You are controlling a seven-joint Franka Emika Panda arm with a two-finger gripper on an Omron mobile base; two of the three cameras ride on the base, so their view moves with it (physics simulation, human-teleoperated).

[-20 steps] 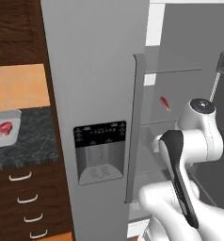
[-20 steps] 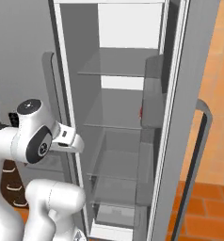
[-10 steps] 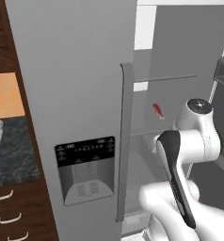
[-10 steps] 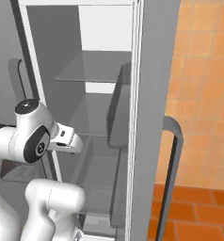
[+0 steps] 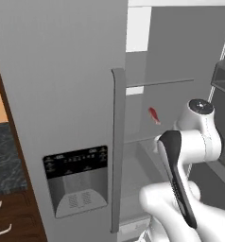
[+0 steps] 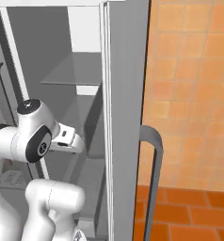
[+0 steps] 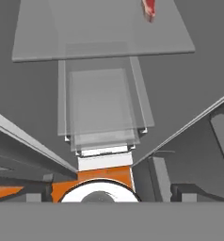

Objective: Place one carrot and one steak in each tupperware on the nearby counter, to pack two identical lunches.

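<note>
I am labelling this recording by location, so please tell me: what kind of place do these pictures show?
Most likely a home kitchen. An open grey fridge with a dispenser panel stands beside a marbled stone counter over wooden drawers, and a steak lies on a glass shelf inside.
</note>
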